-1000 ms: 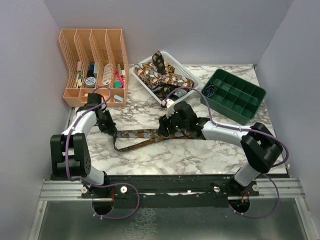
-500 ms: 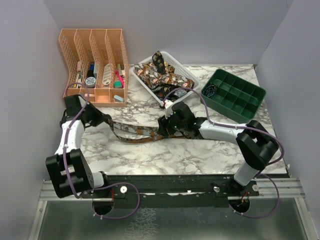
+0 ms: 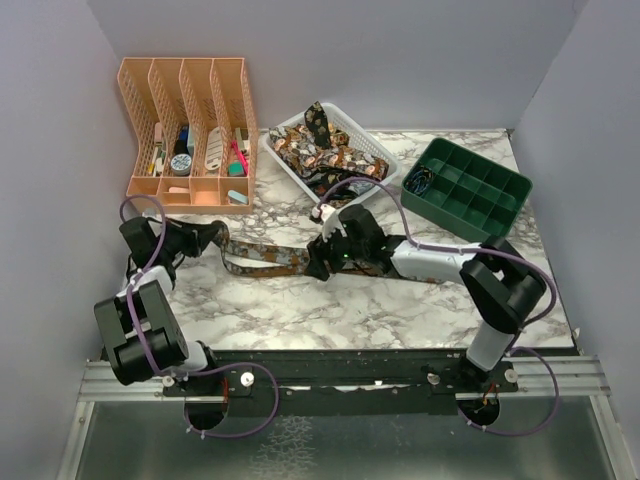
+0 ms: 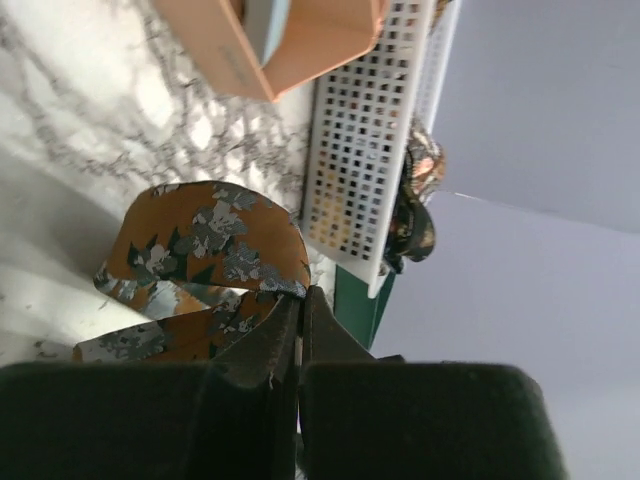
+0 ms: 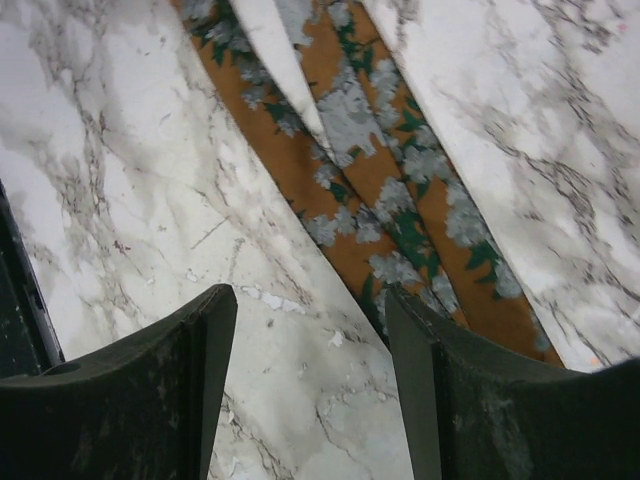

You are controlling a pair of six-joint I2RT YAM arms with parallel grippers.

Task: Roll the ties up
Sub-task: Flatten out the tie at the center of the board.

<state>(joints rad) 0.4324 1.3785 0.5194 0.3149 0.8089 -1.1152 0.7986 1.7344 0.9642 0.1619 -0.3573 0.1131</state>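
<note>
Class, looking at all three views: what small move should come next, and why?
Probably the right claw should lower and pin the orange floral-patterned fabric tie to the marble table: it hovers open over the strip, while the left claw is shut on the looped end.

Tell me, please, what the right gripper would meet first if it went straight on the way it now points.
Most likely the tie on the marble table: the open right gripper points at a slant toward it, and one finger may catch the tie's edge. Depth is unclear.
</note>
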